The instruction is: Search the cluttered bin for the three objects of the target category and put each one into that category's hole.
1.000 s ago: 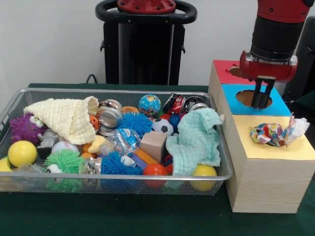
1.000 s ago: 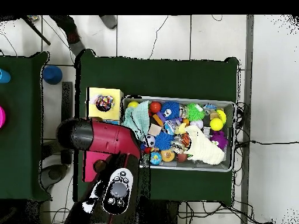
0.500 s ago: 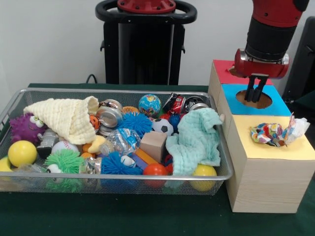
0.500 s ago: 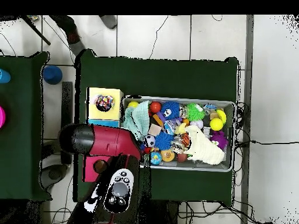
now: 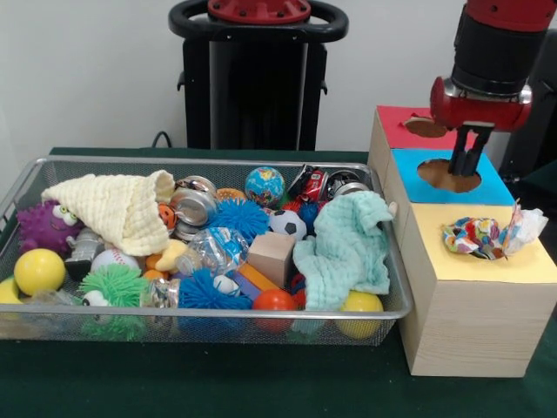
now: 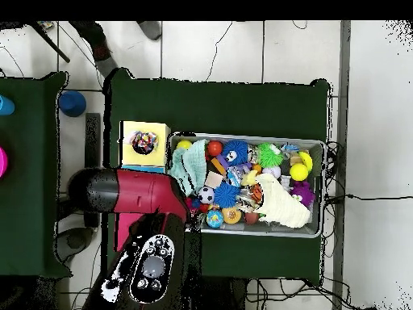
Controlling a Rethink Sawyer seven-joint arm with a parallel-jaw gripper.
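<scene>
The gripper (image 5: 466, 163), its fingers pressed together and empty, hangs over the hole of the blue-topped box (image 5: 496, 186) at the table's right edge in the front view, while a rope ball (image 5: 474, 237) sits in the hole (image 5: 477, 247) of the yellow-topped box (image 5: 452, 270) just nearer the camera, apart from the gripper.

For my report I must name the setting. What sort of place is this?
Probably a robotics lab set up for a sorting test: a red robot arm over a green-covered table, a wire bin full of toys, and cables trailing across a tiled floor.
</scene>
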